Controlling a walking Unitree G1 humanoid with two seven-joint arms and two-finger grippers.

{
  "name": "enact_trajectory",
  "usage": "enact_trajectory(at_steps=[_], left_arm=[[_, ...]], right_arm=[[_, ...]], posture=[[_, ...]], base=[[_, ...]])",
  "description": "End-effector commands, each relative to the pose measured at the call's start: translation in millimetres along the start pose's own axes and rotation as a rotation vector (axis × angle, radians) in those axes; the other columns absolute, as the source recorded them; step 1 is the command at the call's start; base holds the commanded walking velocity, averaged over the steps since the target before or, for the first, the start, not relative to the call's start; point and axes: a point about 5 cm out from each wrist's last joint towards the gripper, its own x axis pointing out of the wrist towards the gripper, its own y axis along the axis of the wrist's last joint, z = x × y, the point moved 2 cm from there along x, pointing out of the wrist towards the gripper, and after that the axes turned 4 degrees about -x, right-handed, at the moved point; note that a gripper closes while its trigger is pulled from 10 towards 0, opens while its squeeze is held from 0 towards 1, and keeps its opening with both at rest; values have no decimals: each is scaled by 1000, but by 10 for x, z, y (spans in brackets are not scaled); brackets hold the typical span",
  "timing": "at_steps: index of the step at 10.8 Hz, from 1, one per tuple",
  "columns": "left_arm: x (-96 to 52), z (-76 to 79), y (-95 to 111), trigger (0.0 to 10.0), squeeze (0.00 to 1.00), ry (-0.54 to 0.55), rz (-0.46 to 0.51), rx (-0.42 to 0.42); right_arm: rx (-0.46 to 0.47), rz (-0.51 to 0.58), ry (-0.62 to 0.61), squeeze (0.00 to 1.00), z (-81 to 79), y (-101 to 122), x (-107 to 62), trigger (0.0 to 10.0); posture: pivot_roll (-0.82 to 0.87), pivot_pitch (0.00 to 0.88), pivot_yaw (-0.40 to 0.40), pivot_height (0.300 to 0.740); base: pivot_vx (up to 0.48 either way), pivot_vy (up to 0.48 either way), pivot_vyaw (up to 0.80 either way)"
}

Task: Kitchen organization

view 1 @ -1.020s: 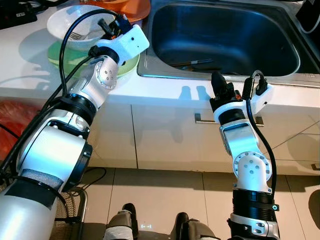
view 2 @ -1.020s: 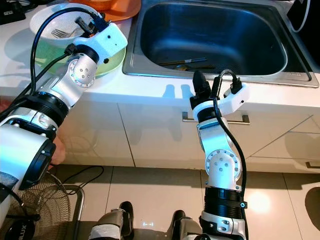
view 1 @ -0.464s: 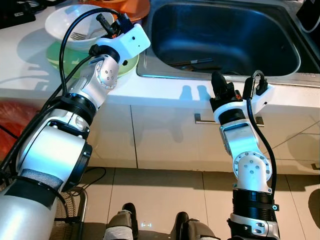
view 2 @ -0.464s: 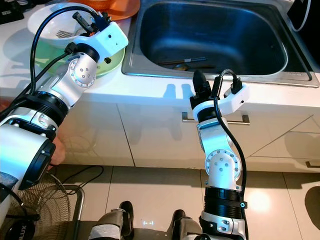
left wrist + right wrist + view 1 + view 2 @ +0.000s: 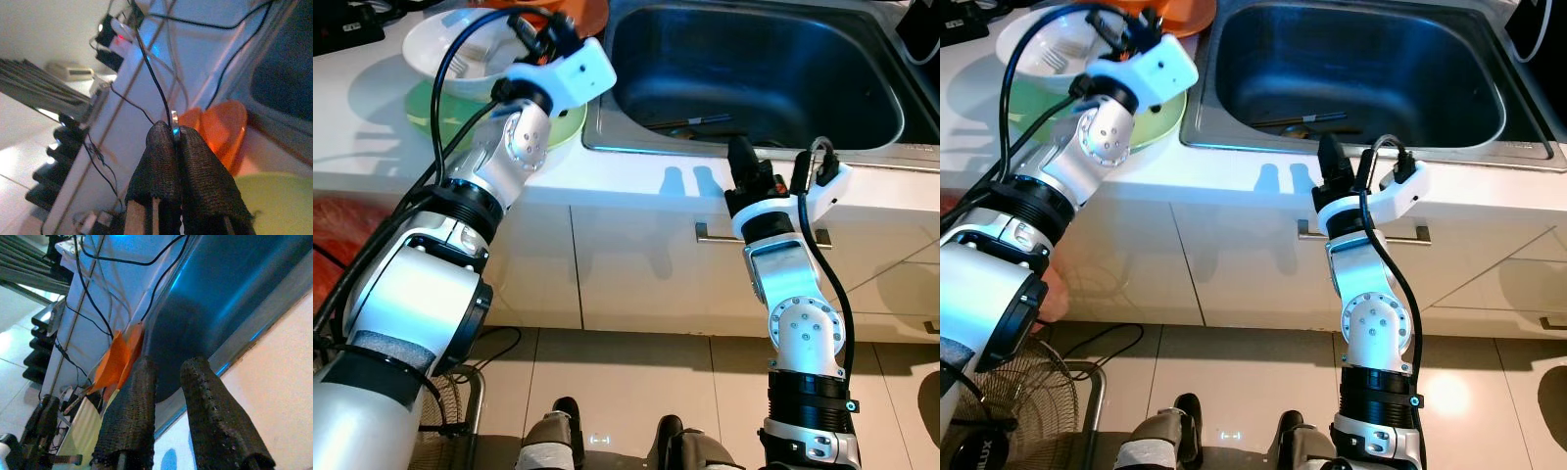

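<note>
A white bowl point(image 5: 438, 46) with a fork point(image 5: 458, 65) in it sits on a green plate point(image 5: 564, 123) on the white counter, left of the steel sink point(image 5: 862, 69). My left gripper point(image 5: 536, 23) hovers over the bowl's right rim, near an orange plate point(image 5: 593, 14). In the left wrist view its fingers point(image 5: 195, 161) are shut on a thin silver utensil point(image 5: 174, 120), seen edge-on. My right gripper point(image 5: 741, 157) points up at the counter's front edge below the sink, open, with nothing between its fingers point(image 5: 132, 396).
Dark utensils point(image 5: 693, 122) lie on the sink floor. White cabinet fronts with a metal handle point(image 5: 710, 233) run below the counter. Cables and a power strip point(image 5: 110, 34) sit along the back wall. A wire fan guard point(image 5: 999, 411) stands on the tiled floor at lower left.
My left gripper has lifted and shifted slightly right over the bowl's rim toward the orange plate. The right arm has stayed where it was.
</note>
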Motion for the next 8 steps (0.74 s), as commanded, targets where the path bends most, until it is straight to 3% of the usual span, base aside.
enact_trajectory(at_steps=[1, 4, 5, 6, 7, 8], left_arm=[[55, -108, 136, 0, 0, 40, 64, 24], [80, -280, 418, 0, 0, 119, 192, 66], [35, -357, 670, 0, 0, 159, 298, 63], [10, -351, 760, 0, 0, 159, 335, 53], [3, -341, 765, 0, 0, 160, 357, 11], [-74, -336, 935, 0, 0, 165, 414, -60]], right_arm=[[68, 2, 1, 0, -46, -94, -5, 10000], [75, 3, 1, 0, -33, -101, 8, 10000], [78, 7, 1, 0, -28, -102, 18, 10000], [79, 9, 2, 0, -29, -101, 23, 10000], [81, 10, 5, 0, -30, -101, 34, 10000], [83, 11, 7, 0, -27, -102, 46, 10000]], posture=[[76, 236, -46, 740], [83, 231, -44, 740], [86, 226, -43, 740], [89, 224, -42, 740], [93, 220, -39, 740], [98, 215, -38, 740]], base=[[0, 0, 0], [0, 0, 0], [0, 0, 0], [0, 0, 0], [0, 0, 0], [0, 0, 0]])
